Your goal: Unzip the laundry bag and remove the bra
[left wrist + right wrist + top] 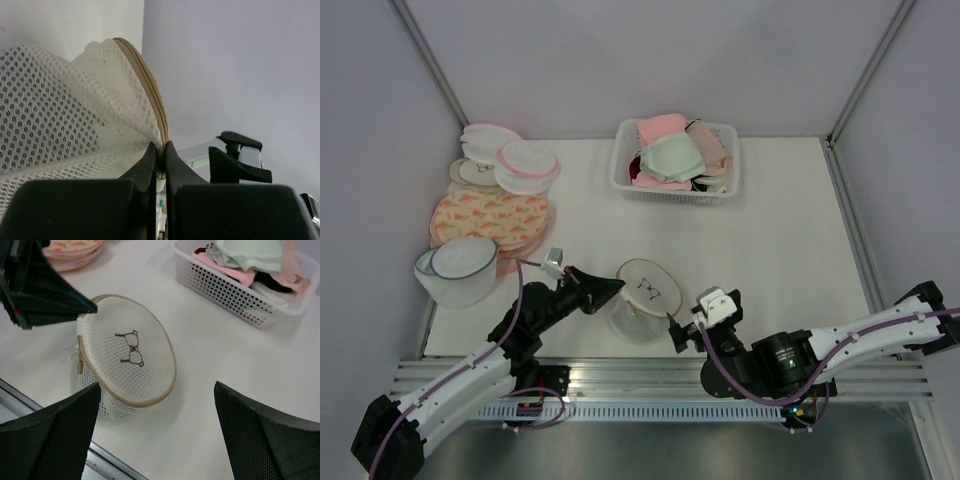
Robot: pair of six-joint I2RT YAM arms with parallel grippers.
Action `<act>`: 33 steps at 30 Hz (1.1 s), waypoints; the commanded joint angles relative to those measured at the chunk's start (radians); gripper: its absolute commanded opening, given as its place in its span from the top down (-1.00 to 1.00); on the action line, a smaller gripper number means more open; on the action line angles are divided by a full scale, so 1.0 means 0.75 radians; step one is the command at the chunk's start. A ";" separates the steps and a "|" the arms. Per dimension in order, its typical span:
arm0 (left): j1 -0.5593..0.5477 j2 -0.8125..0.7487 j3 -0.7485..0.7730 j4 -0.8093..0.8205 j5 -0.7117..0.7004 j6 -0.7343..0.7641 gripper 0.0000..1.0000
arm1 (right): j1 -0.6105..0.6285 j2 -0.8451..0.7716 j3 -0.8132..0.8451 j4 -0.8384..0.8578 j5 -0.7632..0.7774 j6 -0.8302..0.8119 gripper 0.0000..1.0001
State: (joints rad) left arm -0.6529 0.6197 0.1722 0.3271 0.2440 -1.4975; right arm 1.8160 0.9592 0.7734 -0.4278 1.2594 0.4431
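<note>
Closely, left gripper (161, 150) pinches laundry bag (145, 375) rim (contents hard to see).

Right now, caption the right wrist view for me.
Left tool pinches the laundry bag at its rim; right tool open in front; white basket behind.

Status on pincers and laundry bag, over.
Left pincer shut on laundry bag rim. Right pincer open, off the bag. Zip closed; nothing blocking.

A white table (790, 250) sits enclosed by plain pale grey walls (650, 60).
</note>
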 commanded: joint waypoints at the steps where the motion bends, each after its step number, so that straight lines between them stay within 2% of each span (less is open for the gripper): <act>1: -0.019 -0.110 -0.154 0.098 -0.280 -0.065 0.95 | 0.006 -0.064 0.018 -0.102 0.159 0.372 -0.96; 4: -0.046 -0.212 -0.230 0.077 -0.437 -0.096 0.95 | 0.006 -0.133 -0.061 -0.068 0.119 0.452 -0.96; 5: -0.058 -0.229 -0.230 0.067 -0.478 -0.096 0.95 | 0.006 -0.172 -0.092 0.068 0.092 0.353 -0.95; 6: -0.068 -0.253 -0.230 0.045 -0.554 -0.100 0.95 | 0.002 -0.189 -0.127 0.169 -0.017 0.285 -0.96; 7: -0.089 -0.260 -0.230 0.016 -0.585 -0.128 0.95 | 0.000 -0.201 -0.186 0.319 -0.061 0.248 -0.94; 8: -0.097 -0.262 -0.230 0.020 -0.611 -0.137 0.95 | -0.006 -0.201 -0.207 0.363 -0.102 0.250 -0.89; 12: -0.187 -0.239 -0.217 0.018 -0.769 -0.177 0.95 | -0.154 -0.099 -0.227 0.441 -0.317 0.313 -0.79; 13: -0.207 -0.207 -0.209 0.016 -0.795 -0.184 0.95 | -0.194 -0.070 -0.231 0.519 -0.455 0.309 -0.75; 15: -0.258 -0.160 -0.185 0.016 -0.847 -0.198 0.95 | -0.314 0.011 -0.246 0.617 -0.605 0.303 -0.59; 16: -0.271 -0.119 -0.179 0.018 -0.855 -0.222 0.95 | -0.359 0.040 -0.248 0.709 -0.743 0.293 -0.52; 17: -0.283 -0.098 -0.174 0.030 -0.861 -0.233 0.95 | -0.400 0.091 -0.248 0.748 -0.807 0.287 -0.33; 19: -0.316 -0.070 -0.178 0.055 -0.881 -0.257 0.95 | -0.494 0.148 -0.246 0.848 -0.934 0.270 -0.18; 20: -0.326 -0.067 -0.179 0.057 -0.910 -0.261 0.95 | -0.517 0.163 -0.246 0.877 -0.981 0.264 -0.01; 22: -0.350 -0.069 -0.178 0.057 -0.933 -0.267 0.95 | -0.580 0.187 -0.250 0.954 -1.079 0.276 0.07; 25: -0.359 -0.080 -0.174 0.063 -0.951 -0.276 0.95 | -0.636 0.245 -0.254 1.018 -1.217 0.313 0.07; 26: -0.361 -0.086 -0.178 0.061 -0.955 -0.276 0.95 | -0.642 0.265 -0.258 1.026 -1.255 0.325 0.16; 28: -0.361 -0.119 -0.174 0.034 -0.972 -0.272 0.95 | -0.660 0.286 -0.287 1.073 -1.311 0.346 0.20; 30: -0.361 -0.149 -0.183 0.026 -0.968 -0.272 0.95 | -0.668 0.302 -0.283 1.068 -1.372 0.338 0.31; 33: -0.361 -0.157 -0.185 0.024 -0.963 -0.272 0.95 | -0.669 0.329 -0.285 1.041 -1.415 0.342 0.32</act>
State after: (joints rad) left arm -0.9180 0.5110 0.0444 0.3233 -0.4465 -1.6657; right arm 1.3178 1.1896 0.5632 0.2966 0.2996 0.6781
